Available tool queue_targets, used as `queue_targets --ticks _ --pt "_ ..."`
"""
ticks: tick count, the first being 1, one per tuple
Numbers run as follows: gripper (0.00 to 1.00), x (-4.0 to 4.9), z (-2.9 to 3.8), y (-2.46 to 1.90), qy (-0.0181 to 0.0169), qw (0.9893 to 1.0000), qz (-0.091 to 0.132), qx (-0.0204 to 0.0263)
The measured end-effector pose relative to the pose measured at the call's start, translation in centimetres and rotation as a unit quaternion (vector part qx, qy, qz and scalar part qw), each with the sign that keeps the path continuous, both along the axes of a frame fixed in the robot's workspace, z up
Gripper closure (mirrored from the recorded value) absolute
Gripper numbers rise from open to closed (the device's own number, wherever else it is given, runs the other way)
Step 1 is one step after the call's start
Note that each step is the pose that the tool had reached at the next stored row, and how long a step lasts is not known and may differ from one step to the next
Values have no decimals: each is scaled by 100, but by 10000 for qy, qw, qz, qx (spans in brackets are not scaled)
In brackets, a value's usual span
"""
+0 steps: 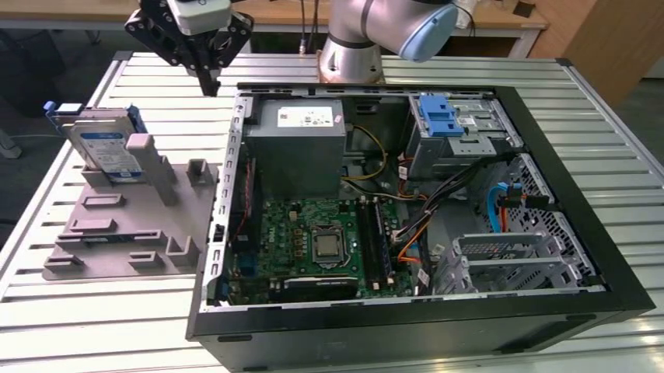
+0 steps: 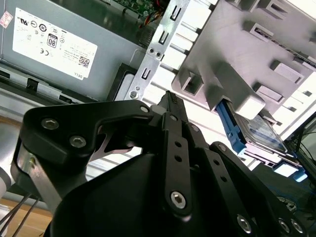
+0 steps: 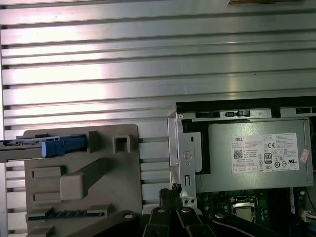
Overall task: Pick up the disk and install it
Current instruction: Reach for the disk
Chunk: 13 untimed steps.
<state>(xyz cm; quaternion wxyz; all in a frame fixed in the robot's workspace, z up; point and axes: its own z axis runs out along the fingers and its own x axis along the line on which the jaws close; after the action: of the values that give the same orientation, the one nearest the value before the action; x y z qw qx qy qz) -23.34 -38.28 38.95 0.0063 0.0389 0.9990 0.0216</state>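
The disk, silver-grey with a blue-and-white label and blue rails, stands on edge, leaning in a grey plastic fixture on the exterior view's left of the table. My gripper hangs above the table at the back, between the fixture and the open computer case, well apart from the disk. Its fingers meet in a point with nothing between them. In the second wrist view the gripper points toward the fixture and the disk. In the first wrist view the disk shows edge-on.
The case lies open on a slatted metal table. Inside are a grey power-supply box, a motherboard, a metal cage with a blue latch, another cage and loose cables. The arm's base stands behind the case.
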Motion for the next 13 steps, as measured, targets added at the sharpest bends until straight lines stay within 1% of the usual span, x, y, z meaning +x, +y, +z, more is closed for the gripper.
queue_targets --ticks 7,13 --pt "89 -31 -7 2 2 10000 0 0" --pt "89 -99 -18 17 7 10000 0 0"
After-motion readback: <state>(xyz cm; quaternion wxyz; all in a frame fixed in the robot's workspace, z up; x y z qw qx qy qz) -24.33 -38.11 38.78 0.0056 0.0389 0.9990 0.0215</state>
